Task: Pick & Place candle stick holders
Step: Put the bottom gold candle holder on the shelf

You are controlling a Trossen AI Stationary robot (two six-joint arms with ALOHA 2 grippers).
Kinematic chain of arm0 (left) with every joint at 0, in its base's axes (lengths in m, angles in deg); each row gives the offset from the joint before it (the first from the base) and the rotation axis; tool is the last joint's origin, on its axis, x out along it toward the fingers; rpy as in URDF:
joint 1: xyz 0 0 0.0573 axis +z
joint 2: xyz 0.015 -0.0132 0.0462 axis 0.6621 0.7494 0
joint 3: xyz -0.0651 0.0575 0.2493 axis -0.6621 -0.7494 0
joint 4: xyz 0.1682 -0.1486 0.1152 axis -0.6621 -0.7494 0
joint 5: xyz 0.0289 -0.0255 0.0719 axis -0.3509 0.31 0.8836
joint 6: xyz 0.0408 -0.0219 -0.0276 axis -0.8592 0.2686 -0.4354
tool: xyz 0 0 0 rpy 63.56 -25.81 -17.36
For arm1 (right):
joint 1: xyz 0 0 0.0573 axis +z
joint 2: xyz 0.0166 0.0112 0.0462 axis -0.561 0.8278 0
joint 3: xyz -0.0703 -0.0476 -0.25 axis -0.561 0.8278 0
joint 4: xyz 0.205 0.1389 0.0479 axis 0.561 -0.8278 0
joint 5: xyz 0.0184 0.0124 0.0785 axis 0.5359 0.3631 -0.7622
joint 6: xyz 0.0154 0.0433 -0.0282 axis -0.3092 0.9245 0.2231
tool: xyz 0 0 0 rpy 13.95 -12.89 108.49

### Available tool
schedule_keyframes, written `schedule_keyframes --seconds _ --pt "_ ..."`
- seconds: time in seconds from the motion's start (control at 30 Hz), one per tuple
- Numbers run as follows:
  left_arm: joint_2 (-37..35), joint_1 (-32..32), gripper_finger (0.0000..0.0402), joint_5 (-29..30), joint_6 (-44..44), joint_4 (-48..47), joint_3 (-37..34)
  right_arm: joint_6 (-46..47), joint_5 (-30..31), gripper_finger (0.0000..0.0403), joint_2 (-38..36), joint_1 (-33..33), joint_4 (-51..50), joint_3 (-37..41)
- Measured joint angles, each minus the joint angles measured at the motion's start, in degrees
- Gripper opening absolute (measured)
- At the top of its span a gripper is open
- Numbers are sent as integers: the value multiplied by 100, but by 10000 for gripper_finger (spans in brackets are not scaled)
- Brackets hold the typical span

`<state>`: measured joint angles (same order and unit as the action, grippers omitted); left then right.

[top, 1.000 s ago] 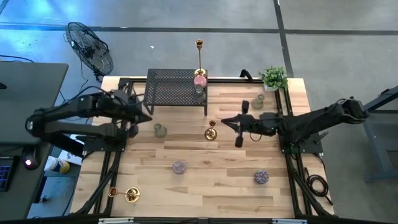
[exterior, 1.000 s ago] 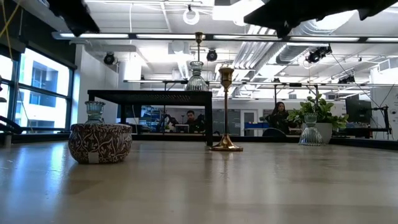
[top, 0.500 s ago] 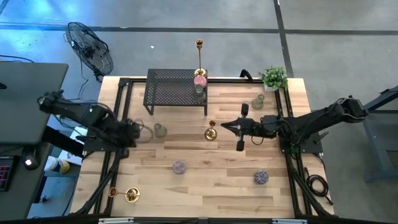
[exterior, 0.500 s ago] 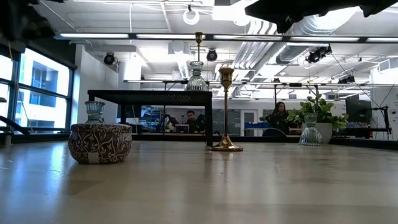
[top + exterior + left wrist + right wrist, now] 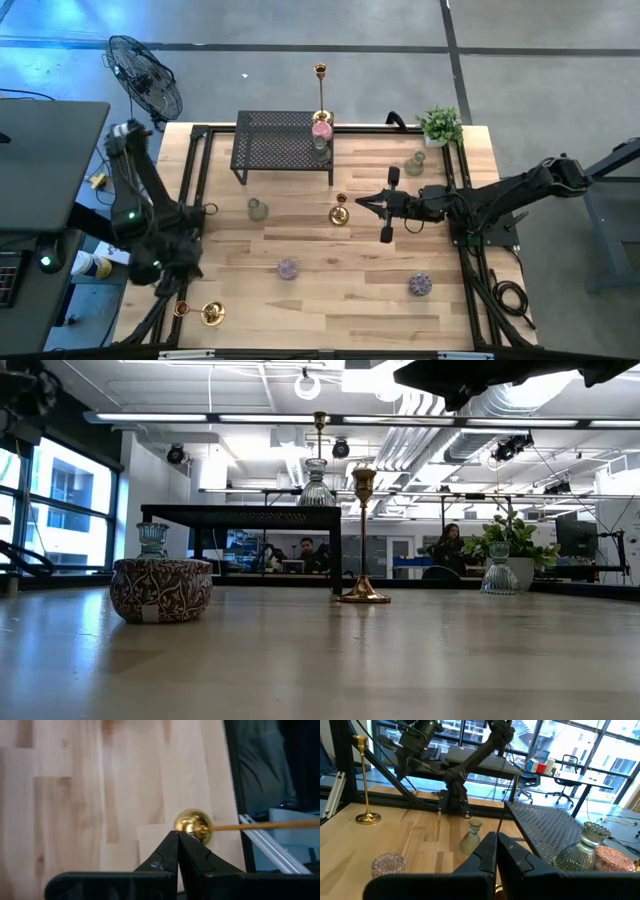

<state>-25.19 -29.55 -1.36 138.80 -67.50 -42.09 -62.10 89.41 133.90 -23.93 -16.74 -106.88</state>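
- Near the front left corner of the tabletop [image 5: 300, 300] stood the corner candlestick [image 5: 211, 314], gold and upright. The left hand [image 5: 177, 834] hung behind it with the fingers pressed together and nothing between them.
- Just beside the middle candlestick [image 5: 340, 212] hovered the right hand [image 5: 362, 203], also fully closed and empty.
- The gold candlesticks looked to me like stiff polished metal, rather light, top-heavy and easy to slip. The best hold seemed to be low on the thin stem, just above the round base (a grip near the top could tip it over).
- The glass holders looked fragile and slippery, so a gentle grip across the narrow waist seemed right. The patterned ones looked sturdier and could be taken across their sides.
- I counted three gold candlesticks: the corner one, the middle one, and the far candlestick [image 5: 321, 95] at the back side of the black mesh rack [image 5: 270, 150].
- I counted six squat holders. On the rack were the pink holder [image 5: 322, 128] and the clear glass holder [image 5: 320, 146]. On the tabletop were the left green holder [image 5: 257, 209], the right green holder [image 5: 415, 165], the left patterned holder [image 5: 289, 268] and the right patterned holder [image 5: 420, 285].
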Motion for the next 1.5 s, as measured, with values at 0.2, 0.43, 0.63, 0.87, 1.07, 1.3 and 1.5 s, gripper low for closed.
schedule_keyframes --seconds 0.2,0.43,0.63,0.87,1.07,1.3,1.5 --pt "7 -1224 1 1160 619 489 -438 -98 -61 2 2 0 36 0" --pt "29 -1931 1 1799 943 2010 -886 -100 -61 2 2 0 46 0" --pt "456 -1938 9 2110 806 2780 -926 -247 -63 2 2 -2 48 0" --pt "1204 -1938 86 2227 1760 3088 -926 -443 -66 1 2 -2 103 -2" --pt "1663 -1938 149 2063 2302 3406 -934 -521 -66 1 2 -7 140 -4" --pt "1762 -1931 166 2163 1935 3877 -934 -594 -66 1 2 -7 138 -4" --pt "1762 -1936 166 2546 1737 3781 -932 -594 -66 2 4 -7 136 -4"
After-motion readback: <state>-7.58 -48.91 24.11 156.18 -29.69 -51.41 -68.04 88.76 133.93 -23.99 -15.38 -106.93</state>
